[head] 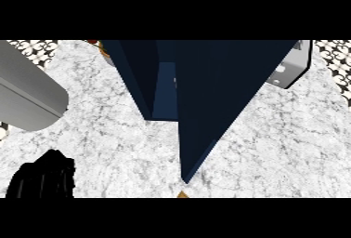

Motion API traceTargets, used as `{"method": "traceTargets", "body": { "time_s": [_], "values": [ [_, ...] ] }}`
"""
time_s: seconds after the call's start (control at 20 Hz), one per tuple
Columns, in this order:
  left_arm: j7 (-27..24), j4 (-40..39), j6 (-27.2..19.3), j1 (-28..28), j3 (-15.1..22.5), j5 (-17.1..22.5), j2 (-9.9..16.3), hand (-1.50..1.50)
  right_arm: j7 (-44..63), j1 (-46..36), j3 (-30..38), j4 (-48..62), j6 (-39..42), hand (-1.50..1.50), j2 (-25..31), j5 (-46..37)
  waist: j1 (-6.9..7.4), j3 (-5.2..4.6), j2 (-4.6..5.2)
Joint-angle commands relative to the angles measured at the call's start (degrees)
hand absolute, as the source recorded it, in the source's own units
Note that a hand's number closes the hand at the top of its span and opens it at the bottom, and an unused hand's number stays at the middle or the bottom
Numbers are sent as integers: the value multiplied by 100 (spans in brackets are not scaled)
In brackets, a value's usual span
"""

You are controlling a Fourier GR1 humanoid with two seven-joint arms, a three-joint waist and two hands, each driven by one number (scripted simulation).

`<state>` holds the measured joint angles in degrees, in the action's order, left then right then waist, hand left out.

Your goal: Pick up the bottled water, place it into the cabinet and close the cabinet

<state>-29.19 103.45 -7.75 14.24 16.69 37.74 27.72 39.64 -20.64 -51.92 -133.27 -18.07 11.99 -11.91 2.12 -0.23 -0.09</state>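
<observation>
Looking down, I see the dark blue cabinet [205,93] at twelve o'clock, door ajar, its inside too dark to read. My left hand [42,179], at seven o'clock, is curled, holding nothing. Bottled water: hidden.

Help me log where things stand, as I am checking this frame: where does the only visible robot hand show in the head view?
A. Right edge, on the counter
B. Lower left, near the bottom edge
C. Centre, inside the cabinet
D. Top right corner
B: the black left robot hand sits at the lower left on the white marble counter, beside the dark blue cabinet, apart from it.
</observation>
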Motion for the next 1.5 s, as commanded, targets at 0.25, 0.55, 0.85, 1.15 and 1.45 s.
{"method": "traceTargets", "body": {
  "time_s": [0.25, 0.55, 0.85, 1.15, 1.45],
  "values": [
    [-65, 67, 559, 351, -407, 233, 351, 150, -92, -1622, 1258, 2225, -756, 150, -1162, 784, 81, 12, 57],
    [-231, -240, 1112, 549, -888, 500, 573, 150, -1066, -2206, 2526, 3868, -29, 150, -1191, 2317, 90, 18, 93],
    [-163, -248, 1366, 684, -1039, 511, 610, 150, -1955, -2790, 3488, 5713, 1145, 150, -1196, 2774, -30, 22, 54],
    [-174, 215, 1385, 1021, -1088, 457, 607, 150, -2765, -3154, 4128, 7070, 1783, 150, -834, 2842, 54, 25, 77],
    [-38, 36, 1261, 688, -1038, 396, 526, 150, -3131, -3209, 4214, 7418, 2197, 150, -537, 2917, 8, 21, 128]
  ]
}}
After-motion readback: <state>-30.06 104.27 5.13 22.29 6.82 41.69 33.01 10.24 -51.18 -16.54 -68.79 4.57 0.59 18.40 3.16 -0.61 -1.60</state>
